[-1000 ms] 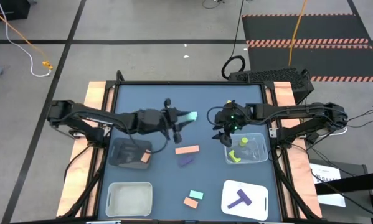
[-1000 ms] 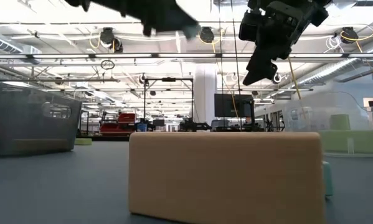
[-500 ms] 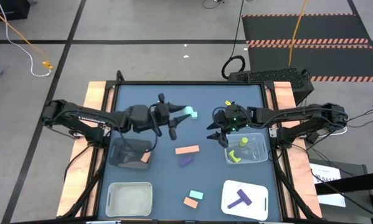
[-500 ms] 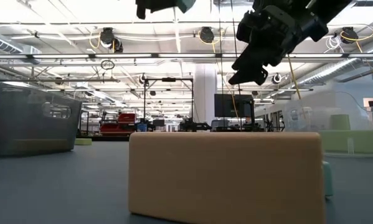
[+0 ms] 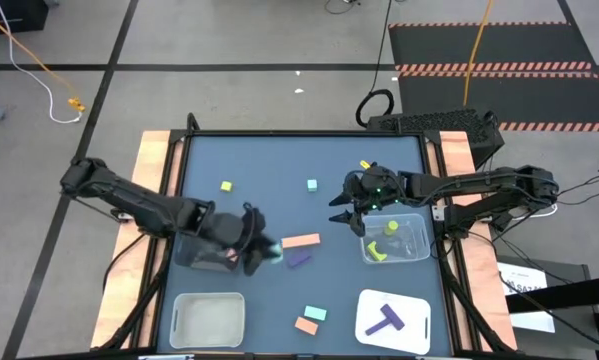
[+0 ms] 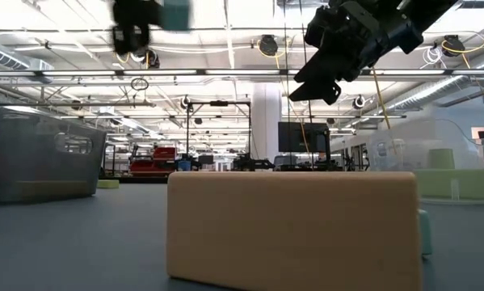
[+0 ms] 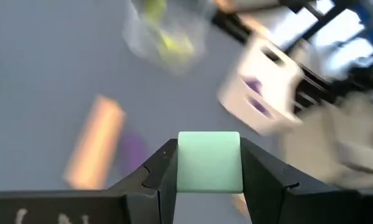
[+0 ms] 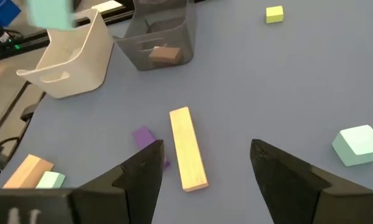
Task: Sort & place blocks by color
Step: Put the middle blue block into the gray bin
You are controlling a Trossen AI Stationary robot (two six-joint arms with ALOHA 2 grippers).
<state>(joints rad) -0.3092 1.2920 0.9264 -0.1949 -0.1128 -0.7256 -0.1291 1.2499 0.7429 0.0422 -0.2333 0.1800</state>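
You are carrying a mint-green cube [image 7: 209, 162] clamped squarely between the fingers of the left gripper [image 5: 263, 250], its flat faces seated against both pads in the left wrist view. In the high view that gripper is sitting left of centre, high over the table, just beside the dark bin [image 5: 207, 247] and touching nothing else that can be seen.

To do this step well, keep the cube level and the grip unchanged while you are travelling. Judging by what already lies in the containers, the white bin [image 5: 209, 318] at the lower left of the high view looks like the free one for mint; the dark bin is holding a salmon-orange piece. Release only once the cube is fully inside the walls, and low, so it is not bouncing out.

Outward from the held cube: the salmon-orange bar [image 5: 300, 241] and the purple block [image 5: 299, 258] are lying just to its right. A second mint cube [image 5: 311, 185] and a yellow-green cube [image 5: 226, 186] are resting higher in the frame, well apart from the tool.

The right gripper [image 5: 345, 208] is waiting right of centre with its fingers spread and holding nothing, beside the clear tray [image 5: 415, 250] of yellow-green pieces.
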